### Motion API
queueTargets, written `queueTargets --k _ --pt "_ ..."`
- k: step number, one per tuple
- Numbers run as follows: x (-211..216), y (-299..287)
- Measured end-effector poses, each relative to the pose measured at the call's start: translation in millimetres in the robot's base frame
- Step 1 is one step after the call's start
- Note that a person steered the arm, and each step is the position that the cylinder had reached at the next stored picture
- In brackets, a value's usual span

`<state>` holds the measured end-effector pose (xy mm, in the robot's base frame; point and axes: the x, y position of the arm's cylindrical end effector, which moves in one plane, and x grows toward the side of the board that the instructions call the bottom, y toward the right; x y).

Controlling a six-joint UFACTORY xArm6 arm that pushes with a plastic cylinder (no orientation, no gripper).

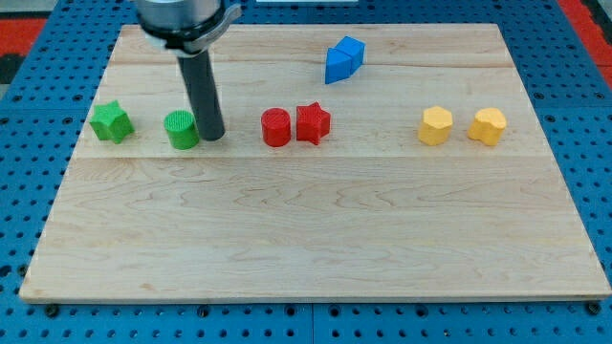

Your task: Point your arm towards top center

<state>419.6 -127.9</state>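
Note:
My dark rod comes down from the view's top left, and my tip [212, 137] rests on the wooden board [316, 239] just right of the green cylinder [181, 130], touching or nearly touching it. A green star [111, 121] lies further left. A red cylinder [276, 127] and a red star [313, 122] sit side by side right of my tip. Blue blocks [343, 59], two pressed together, lie near the view's top centre. A yellow hexagon-like block [436, 125] and a second yellow block [488, 125] lie at the right.
The board sits on a blue pegboard surface [29, 96] that surrounds it on all sides. A red area [19, 29] shows at the view's top left corner, and another at the top right.

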Motion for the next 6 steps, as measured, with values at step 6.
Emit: queueTargets --k 6 --pt "-80 28"
